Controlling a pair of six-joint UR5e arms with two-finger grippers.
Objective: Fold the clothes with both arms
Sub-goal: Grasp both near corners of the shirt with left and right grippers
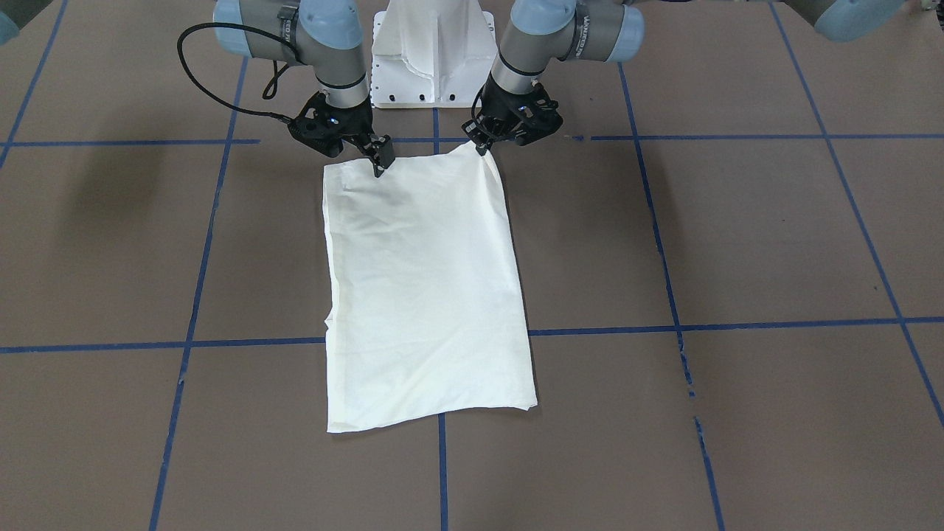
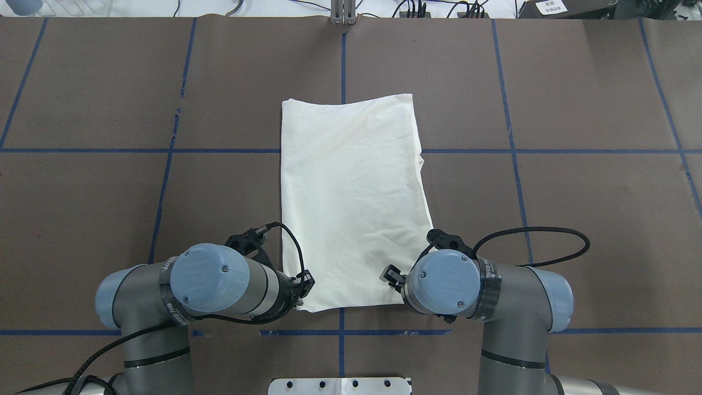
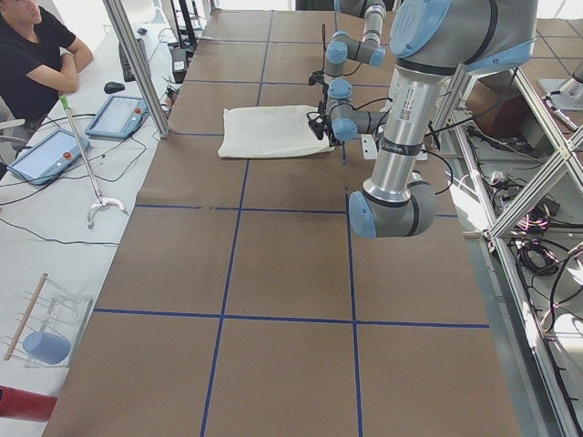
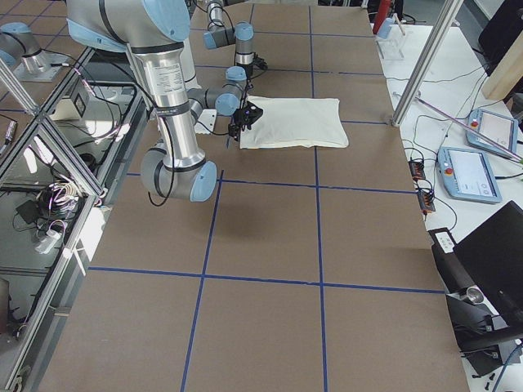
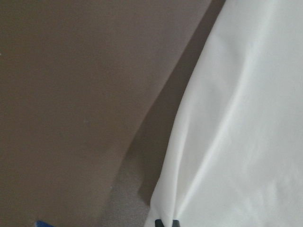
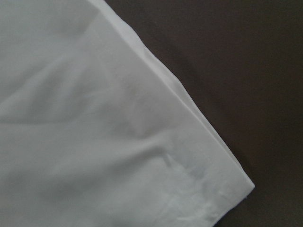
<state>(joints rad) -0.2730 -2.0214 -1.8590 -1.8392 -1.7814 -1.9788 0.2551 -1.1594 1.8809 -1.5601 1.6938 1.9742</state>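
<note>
**Entry: cream T-shirt, taken by one corner**

Front-facing: T-shirt (image 1: 424, 295), plain side up, lies as a long rectangle on the brown worktop (image 1: 737, 236), which is gridded with blue tape (image 1: 627, 328). The left end effector (image 1: 483, 146) pinches the robot-side corner, raised to a small peak. The right end effector (image 1: 380, 161) is open over the other corner, not yet holding it.

Left wrist: fingertips (image 5: 163, 223) closed on cloth.

Left side: seated operator (image 3: 32, 45), tablets (image 3: 118, 116) on a bench.

No text can be read, white lettering on the left arm's (image 2: 219, 285) and right arm's (image 2: 471, 285) wrist bands too blurred, printed white label (image 2: 554, 6) at the far table edge too small.
</note>
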